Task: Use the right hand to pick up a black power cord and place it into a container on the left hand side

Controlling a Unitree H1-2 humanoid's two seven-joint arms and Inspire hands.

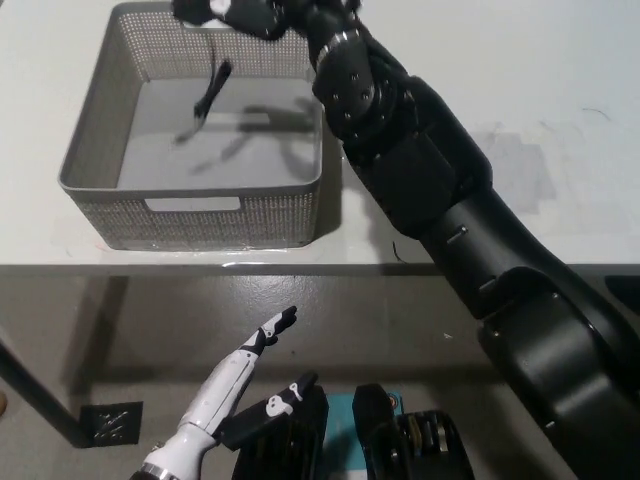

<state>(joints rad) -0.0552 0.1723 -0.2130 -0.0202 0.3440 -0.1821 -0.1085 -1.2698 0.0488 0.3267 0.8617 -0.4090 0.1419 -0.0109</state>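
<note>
The cord (210,92) is released and dropping below the right hand (245,15), over the basket (190,215); the left hand (235,375) is held open below the table.

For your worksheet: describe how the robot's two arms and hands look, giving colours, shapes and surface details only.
The right arm is black and bulky, built of rounded glossy segments with small screw holes near the wrist; the right hand is black with pale patches. The left hand is slim and white with black fingertips and a black thumb part.
</note>
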